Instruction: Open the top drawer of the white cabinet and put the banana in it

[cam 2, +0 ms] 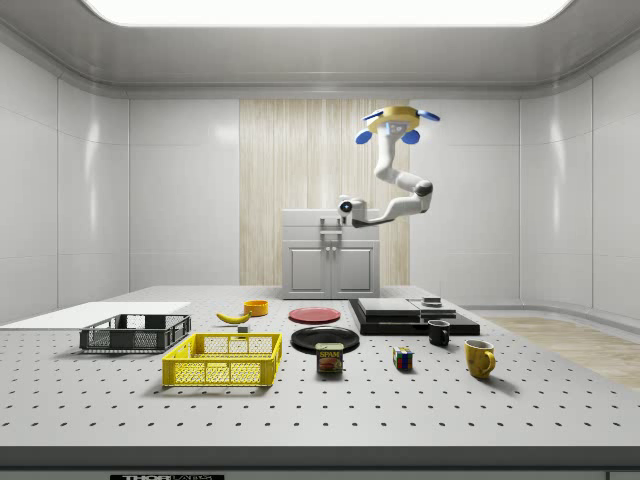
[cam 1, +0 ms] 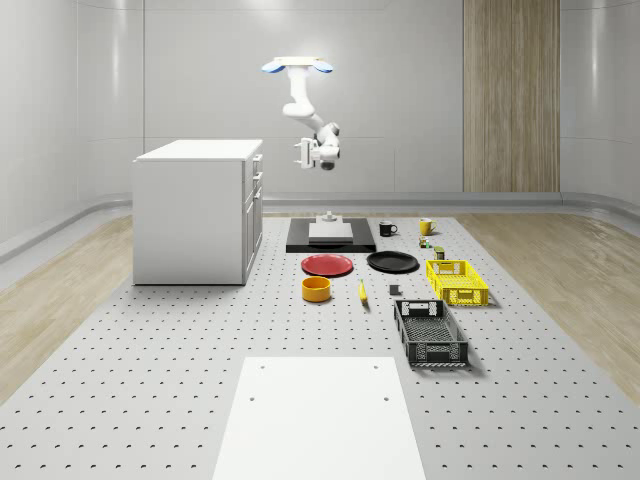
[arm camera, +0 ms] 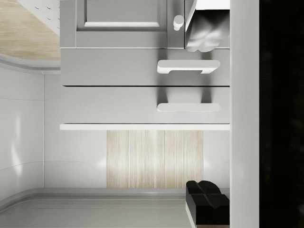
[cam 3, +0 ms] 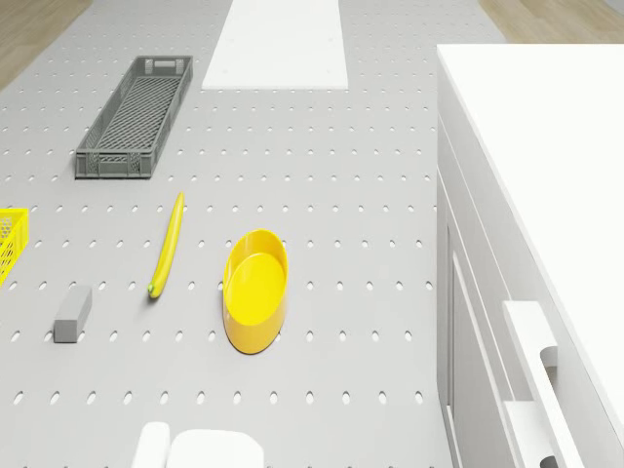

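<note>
Two top drawers: both look shut flush in the wrist view, and the top drawer (arm camera: 109,104) sits right under the cabinet's top edge with its handle (arm camera: 188,108) untouched.
Drone: the drone (cam 1: 297,66) hovers high up, out in front of the white cabinet (cam 1: 195,215) on its drawer side, not resting on anything.
Gripper: the gripper (cam 1: 298,156) hangs off the bent arm at about drawer height, pointing at the cabinet front, close to it but not touching. Its fingers are spread apart with nothing between them.
Banana: the banana (cam 1: 362,291) lies flat on the perforated table (cam 1: 150,380), well apart from the cabinet.
Neighbours: a yellow bowl (cam 1: 317,289) sits just beside the banana on the cabinet side, and a dark mesh crate (cam 1: 431,333) is near it on the other side.
</note>
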